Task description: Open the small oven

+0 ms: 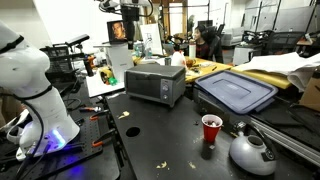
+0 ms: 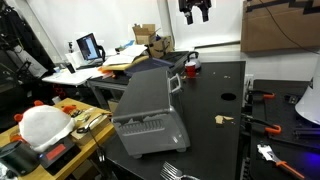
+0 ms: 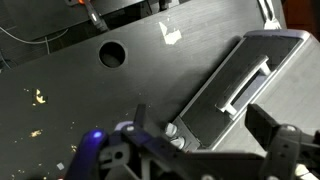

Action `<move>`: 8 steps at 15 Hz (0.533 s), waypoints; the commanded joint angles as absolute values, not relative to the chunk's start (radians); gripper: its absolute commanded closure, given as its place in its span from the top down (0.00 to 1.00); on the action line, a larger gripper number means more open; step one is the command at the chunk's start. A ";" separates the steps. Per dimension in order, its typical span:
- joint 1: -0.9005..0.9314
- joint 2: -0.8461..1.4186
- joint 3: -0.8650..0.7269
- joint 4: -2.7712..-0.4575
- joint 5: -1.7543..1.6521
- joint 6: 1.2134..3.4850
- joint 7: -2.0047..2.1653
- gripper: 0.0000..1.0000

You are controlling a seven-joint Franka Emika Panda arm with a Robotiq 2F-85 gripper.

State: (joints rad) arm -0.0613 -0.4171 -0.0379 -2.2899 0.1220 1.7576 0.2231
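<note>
The small oven (image 1: 155, 83) is a silver-grey box with a dark glass front door, standing on the black table. Its door is closed. It also shows in an exterior view (image 2: 150, 108) from its door side. In the wrist view the small oven (image 3: 235, 85) lies below me, with its pale door handle (image 3: 247, 86) and two knobs (image 3: 172, 130) visible. My gripper (image 3: 205, 140) is open and empty, well above the oven. It hangs at the top of an exterior view (image 2: 195, 12), clear of everything.
A flat dark-blue bin lid (image 1: 235, 92) sits beside the oven. A red cup (image 1: 211, 129) and a silver kettle (image 1: 250, 151) stand near the front. The table has a round hole (image 3: 112, 52) and scattered crumbs. Clutter and a laptop (image 2: 89, 47) lie beyond.
</note>
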 commanded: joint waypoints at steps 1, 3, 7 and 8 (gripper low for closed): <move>-0.067 -0.395 -0.007 -2.297 0.133 1.767 0.297 1.00; -0.061 -0.383 0.010 -2.303 0.140 1.784 0.326 1.00; -0.048 -0.343 0.043 -2.307 0.144 1.834 0.379 1.00; -0.046 -0.332 0.052 -2.307 0.144 1.845 0.396 1.00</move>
State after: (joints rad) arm -0.0536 -0.3565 0.0283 -2.2990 0.1246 1.7999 0.3322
